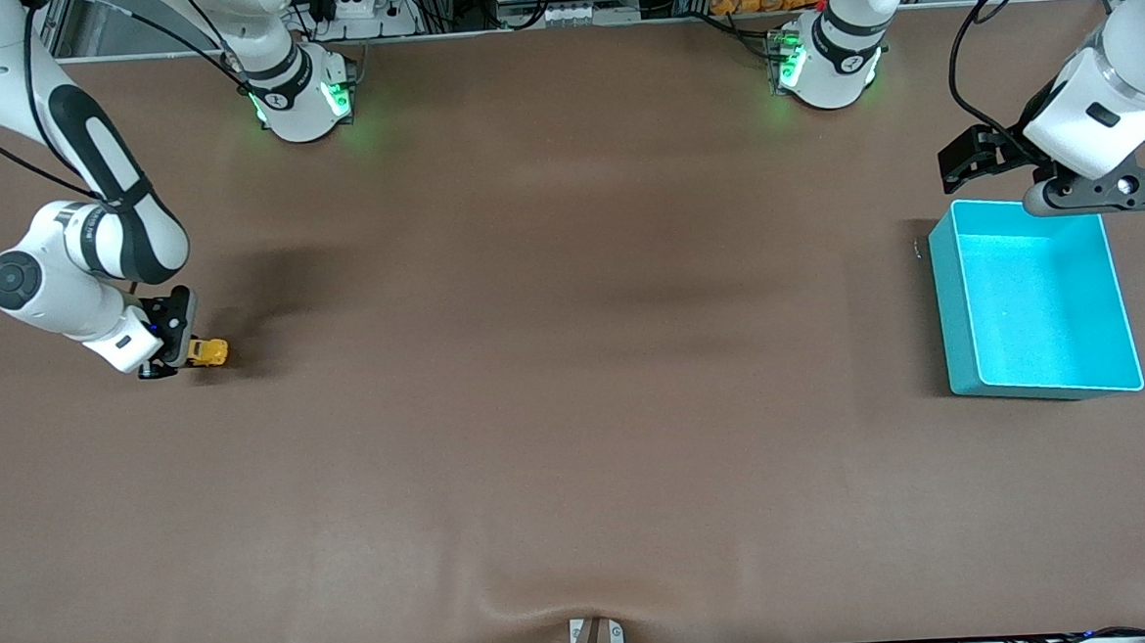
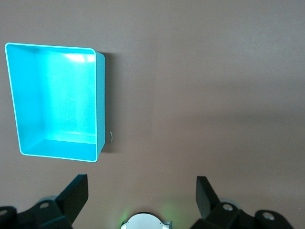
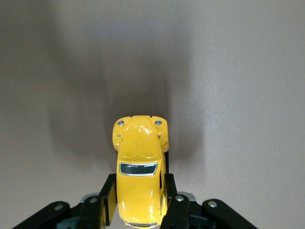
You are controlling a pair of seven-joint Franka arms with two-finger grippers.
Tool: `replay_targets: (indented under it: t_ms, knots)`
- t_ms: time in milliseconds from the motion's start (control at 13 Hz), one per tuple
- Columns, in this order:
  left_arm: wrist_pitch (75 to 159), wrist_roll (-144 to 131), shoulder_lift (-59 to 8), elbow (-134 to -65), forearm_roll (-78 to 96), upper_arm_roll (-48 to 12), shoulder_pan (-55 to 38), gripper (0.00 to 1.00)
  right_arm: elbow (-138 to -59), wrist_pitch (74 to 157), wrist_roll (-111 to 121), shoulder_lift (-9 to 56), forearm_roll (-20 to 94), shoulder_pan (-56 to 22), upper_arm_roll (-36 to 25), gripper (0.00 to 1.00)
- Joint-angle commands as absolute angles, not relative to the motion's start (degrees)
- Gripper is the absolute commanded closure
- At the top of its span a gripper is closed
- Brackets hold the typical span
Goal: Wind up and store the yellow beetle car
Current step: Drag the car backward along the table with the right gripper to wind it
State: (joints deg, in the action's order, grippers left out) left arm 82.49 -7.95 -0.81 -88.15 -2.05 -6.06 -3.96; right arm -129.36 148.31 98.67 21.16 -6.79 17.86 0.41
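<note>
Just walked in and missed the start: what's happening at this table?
The right gripper is shut on the yellow car, low at the right arm's end of the brown table. The teal bin sits empty at the left arm's end. The left gripper waits open, up in the air beside the bin.

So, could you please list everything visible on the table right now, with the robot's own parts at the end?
yellow beetle car: one, yellow with dark windows, on the table at the right arm's end, between the right tool's fingers.
teal bin: one, teal, open and nothing in it, at the left arm's end.
table: one, brown covering.
small pale object: one, on the table just outside the bin wall; too small to identify.
right tool: one, black, shut on the car at table level.
left tool: one, black, open, waiting in the air by the bin's edge.
</note>
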Motion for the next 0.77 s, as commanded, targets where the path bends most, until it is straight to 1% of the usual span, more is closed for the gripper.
replay_targets:
  t_ms: [0, 383, 690]
  knots:
    - [82.09, -7.47, -0.62, -87.45, -2.46, -6.15, -3.78, 0.00, -127.19, 149.24, 102.46, 26.71, -7.65, 21.79, 0.97, 0.69]
    - [82.09, -7.47, -0.70, -87.36, -2.55, -6.15, -3.78, 0.00, -124.89, 149.15, 107.22, 28.48, -7.56, 25.05, 0.97, 0.69]
    - [82.09, -7.29, -0.79, -87.36, -2.46, -6.15, -3.69, 0.00, -123.84, 148.98, 109.15, 29.35, -7.56, 26.89, 0.97, 0.65]
